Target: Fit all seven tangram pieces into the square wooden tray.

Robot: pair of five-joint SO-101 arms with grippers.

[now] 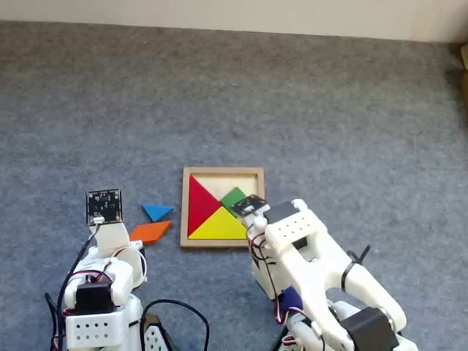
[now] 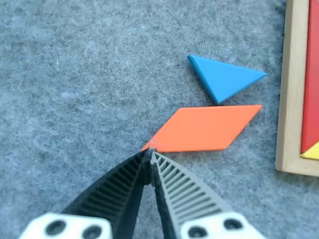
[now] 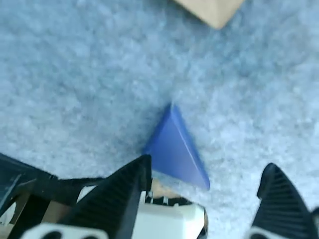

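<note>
Pieces in sight number six. Three sit in the square wooden tray (image 1: 222, 173): one red triangle (image 1: 199, 205), one yellow triangle (image 1: 218, 227) and one green piece (image 1: 234, 196). Three lie on the grey tabletop (image 1: 292, 110). One orange parallelogram (image 2: 204, 128) lies just left of the tray, long axis running toward its rim. Just beyond it, one light blue triangle (image 2: 224, 78) aims its apex at it. My left end effector (image 2: 150, 158) is pinched together on nothing, tips touching the parallelogram's near corner. My right end effector (image 3: 208, 167) gapes wide, gripping nothing. One dark blue triangle (image 3: 174, 147) lies between its fingers, apex toward the tray's corner.
</note>
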